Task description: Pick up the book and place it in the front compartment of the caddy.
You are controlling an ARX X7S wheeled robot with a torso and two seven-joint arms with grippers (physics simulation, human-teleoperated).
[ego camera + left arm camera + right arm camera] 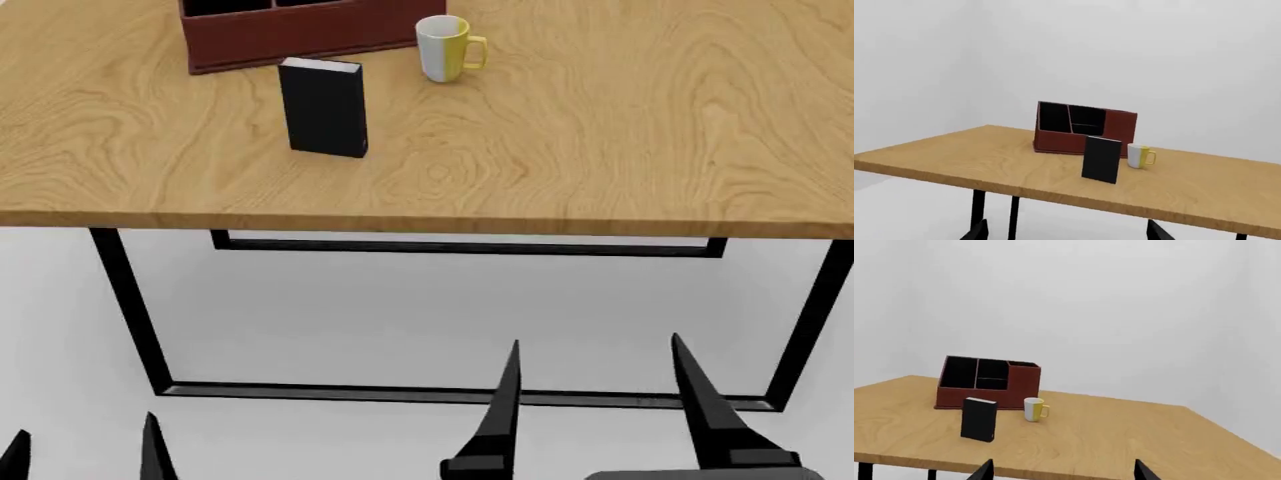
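Note:
The book [324,108] stands upright on the wooden table [627,150], black-faced with a pale top edge; it also shows in the left wrist view [1101,159] and the right wrist view [979,419]. The red-brown caddy [287,38] stands just behind it, its black pockets open upward [1054,117]. Its low pocket with the thin bar [992,384] faces the book. My left gripper [83,455] and right gripper [601,405] are both open and empty, low in front of the table's near edge, well short of the book.
A white mug with a yellow handle [445,48] stands right of the caddy, close to the book. The table's black frame legs [127,290] run below the near edge. White walls surround the table.

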